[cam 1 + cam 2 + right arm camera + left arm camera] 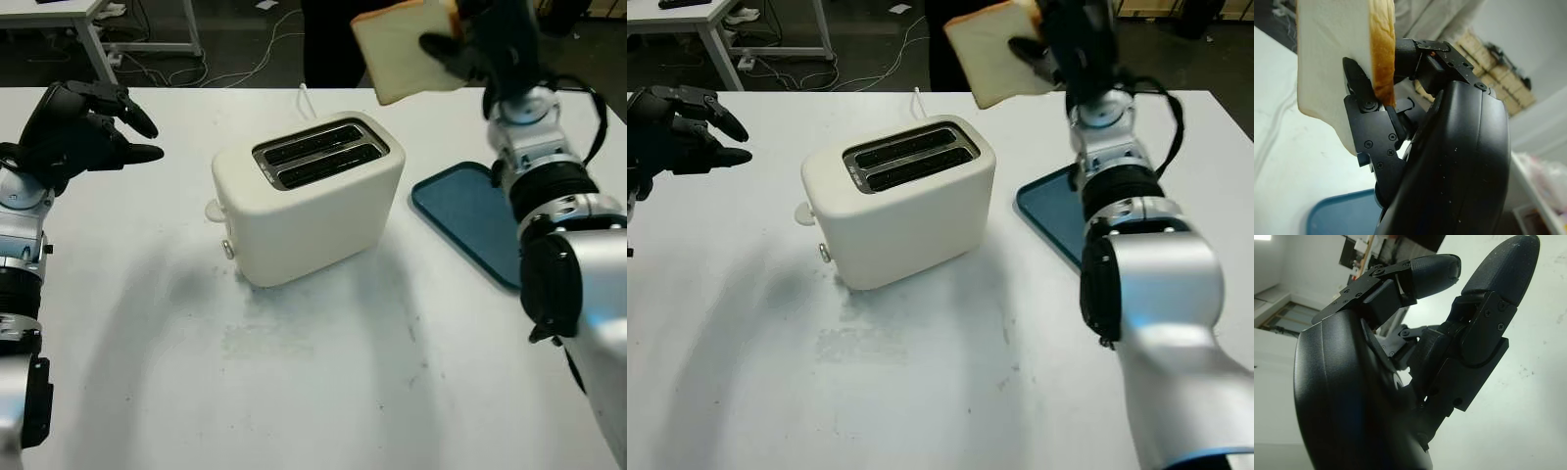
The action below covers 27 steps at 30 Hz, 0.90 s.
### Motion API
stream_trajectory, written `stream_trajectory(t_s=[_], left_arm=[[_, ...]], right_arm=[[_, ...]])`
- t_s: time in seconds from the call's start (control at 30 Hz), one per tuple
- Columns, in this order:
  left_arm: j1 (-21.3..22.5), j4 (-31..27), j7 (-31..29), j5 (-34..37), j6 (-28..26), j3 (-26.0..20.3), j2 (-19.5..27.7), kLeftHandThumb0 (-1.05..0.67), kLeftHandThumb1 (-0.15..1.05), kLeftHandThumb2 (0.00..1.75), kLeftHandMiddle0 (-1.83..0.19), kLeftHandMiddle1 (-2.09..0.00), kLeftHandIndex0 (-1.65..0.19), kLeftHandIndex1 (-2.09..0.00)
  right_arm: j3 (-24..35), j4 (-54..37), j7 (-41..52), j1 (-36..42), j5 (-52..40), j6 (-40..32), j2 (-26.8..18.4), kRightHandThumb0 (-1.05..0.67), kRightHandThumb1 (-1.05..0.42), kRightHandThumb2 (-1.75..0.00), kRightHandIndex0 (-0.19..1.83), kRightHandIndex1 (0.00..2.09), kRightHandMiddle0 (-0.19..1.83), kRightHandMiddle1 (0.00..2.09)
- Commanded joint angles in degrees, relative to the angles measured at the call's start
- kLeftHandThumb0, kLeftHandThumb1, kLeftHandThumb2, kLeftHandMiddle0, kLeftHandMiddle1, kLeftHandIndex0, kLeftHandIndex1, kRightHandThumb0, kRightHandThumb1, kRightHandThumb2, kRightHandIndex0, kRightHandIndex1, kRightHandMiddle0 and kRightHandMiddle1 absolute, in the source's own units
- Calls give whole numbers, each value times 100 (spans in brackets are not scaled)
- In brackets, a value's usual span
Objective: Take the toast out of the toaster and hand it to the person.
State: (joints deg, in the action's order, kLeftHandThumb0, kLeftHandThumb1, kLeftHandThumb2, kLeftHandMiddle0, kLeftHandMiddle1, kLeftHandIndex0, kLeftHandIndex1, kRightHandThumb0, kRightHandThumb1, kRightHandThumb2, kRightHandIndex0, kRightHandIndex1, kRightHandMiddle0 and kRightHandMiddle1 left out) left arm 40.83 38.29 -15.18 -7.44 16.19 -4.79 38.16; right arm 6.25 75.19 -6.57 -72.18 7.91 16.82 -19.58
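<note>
**Q:** Toast first, please. Where is it, taking the toaster as the reference point?

**A:** Toast [407, 49] is up in the air, above and behind the toaster's [309, 201] right end, well clear of the slots. It is a pale slice with a browner crust along its edge, tilted and held broadside toward the head camera.

**Q:** Walk me across the scene from left to right.

**A:** Far to the left of the toaster, the left hand [83, 127] hovers above the white table [294, 392], black fingers loosely extended toward the toaster and holding nothing (its silver forearm comes up from the bottom left corner). Next comes the toaster itself: cream-coloured, two long dark slots on top, both with nothing showing above them, a small lever knob on its left end, and a thin white cord rising behind it. It sits angled on the table. To the right of the toaster lies a blue tray [470, 220], flat on the table and just beside the right arm. Above the tray's far end is the right hand [490, 49].

**Q:** And that right hand's grip?

**A:** Its fingers are clamped on the toast, pinching the slice from both faces; the right wrist view shows the crust edge [1382, 54] between the black fingers [1374, 142].

**Q:** Anything behind the toaster?

**A:** A dark figure stands at the table's far edge, behind the toaster; little more can be made out.
</note>
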Motion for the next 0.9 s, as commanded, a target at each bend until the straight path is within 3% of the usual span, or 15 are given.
stream_trajectory(t_s=[0.0, 0.53, 0.87], left_arm=[[49, -37, 22, -5, -4, 5, -9, -105, 69, 0, -110, -97, -99, -98], [34, 9, -2, -12, 51, 8, 22, -105, 70, 1, -111, -95, -101, -95], [28, 14, 28, 17, 38, -16, -10, -105, 69, 0, -111, -95, -103, -93]], right_arm=[[121, 74, -106, 92, -116, -117, 104, -3, -89, -2, 89, 175, 66, 175], [345, 119, -710, 220, -108, -486, 269, -4, -90, -2, 81, 175, 65, 175], [560, 126, -553, 306, -322, -610, 267, -1, -90, 0, 77, 175, 59, 175]])
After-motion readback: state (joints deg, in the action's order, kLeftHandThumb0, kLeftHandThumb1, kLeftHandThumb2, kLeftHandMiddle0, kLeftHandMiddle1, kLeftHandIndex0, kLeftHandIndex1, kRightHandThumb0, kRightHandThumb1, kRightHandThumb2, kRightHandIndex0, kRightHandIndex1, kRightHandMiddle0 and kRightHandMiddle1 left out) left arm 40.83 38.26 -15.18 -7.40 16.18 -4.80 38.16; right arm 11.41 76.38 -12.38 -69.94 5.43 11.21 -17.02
